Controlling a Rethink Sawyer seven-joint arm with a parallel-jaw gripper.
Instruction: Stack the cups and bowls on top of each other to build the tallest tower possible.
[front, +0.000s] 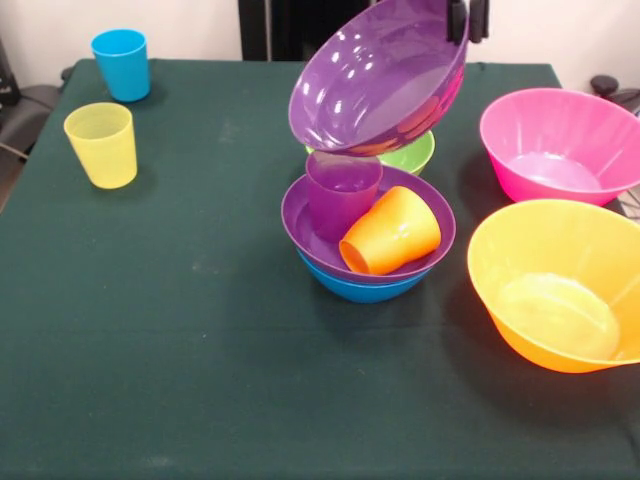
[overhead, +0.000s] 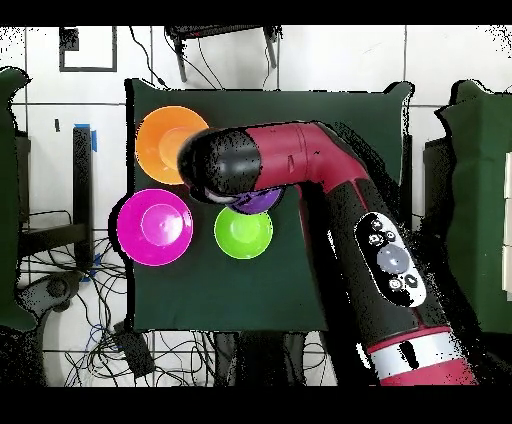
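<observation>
My gripper (front: 468, 22) shows only as two dark fingertips at the top edge, shut on the rim of a purple bowl (front: 380, 80). The bowl hangs steeply tilted in the air above the tower. The tower is a blue bowl (front: 365, 290) with a second purple bowl (front: 310, 232) nested in it. Inside that bowl a purple cup (front: 343, 190) stands upright and an orange cup (front: 392, 232) lies on its side. A blue cup (front: 122, 63) and a yellow cup (front: 102, 143) stand at the far left. In the overhead view the arm (overhead: 300, 165) hides the gripper and the tower.
A green bowl (front: 415, 155) sits just behind the tower and also shows in the overhead view (overhead: 243, 231). A pink bowl (front: 560, 145) and an orange bowl (front: 555, 285) stand at the right, close to the table's edge. The table has a dark green cloth (front: 200, 350).
</observation>
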